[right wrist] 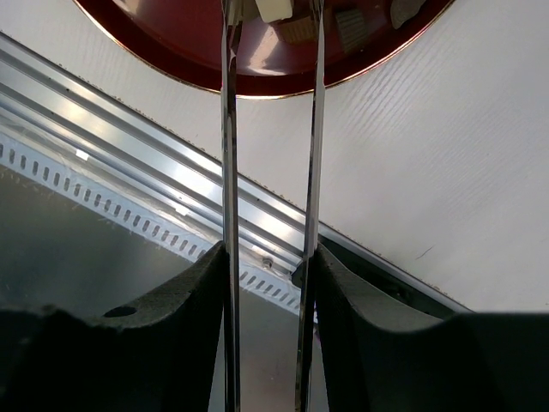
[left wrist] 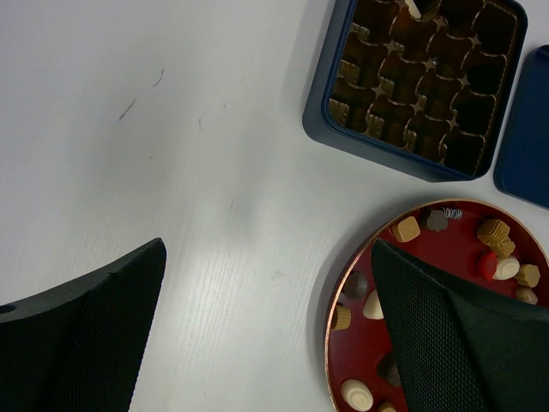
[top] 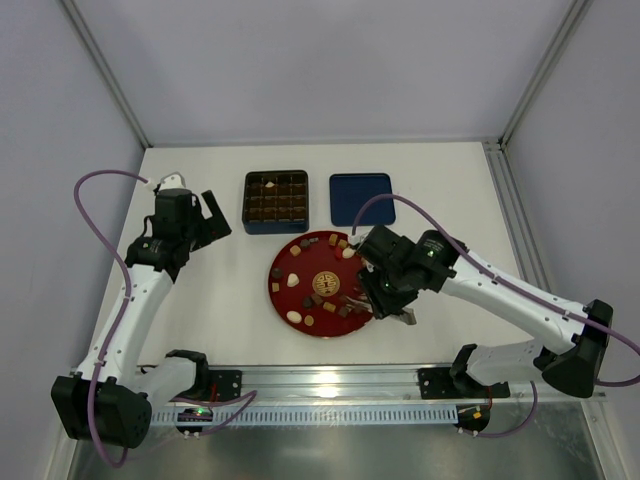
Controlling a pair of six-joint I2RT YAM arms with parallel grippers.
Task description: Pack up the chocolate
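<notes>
**Ana:** Looking at the big things first, what is on the white bench (top: 200, 330)?

**Ben:** The red plate (left wrist: 455, 245) is near the middle. Most of the chocolate (left wrist: 407, 228) lies on it, in brown and cream bits. Just behind the plate is the blue tin (left wrist: 369, 144). It has many little boxes inside, and almost all look bare.

**Ana:** And the arms?

**Ben:** The left gripper (left wrist: 266, 343) hangs over the bench beside the plate. Its fingers are wide apart and hold nothing. The right gripper (right wrist: 268, 287) is squeezed onto thin metal tweezers (right wrist: 229, 172). They reach in over the right part of the plate.

**Ana:** What is the smallest thing?

**Ben:** One cream piece (right wrist: 274, 9) sits between the two blades. I cannot tell if they pinch it.

**Ana:** How should the pick go?

**Ben:** I think a soft squeeze is best, so the piece does not pop out. Then lift it straight up, carry it over a bare box, and go down low before letting go.
</notes>
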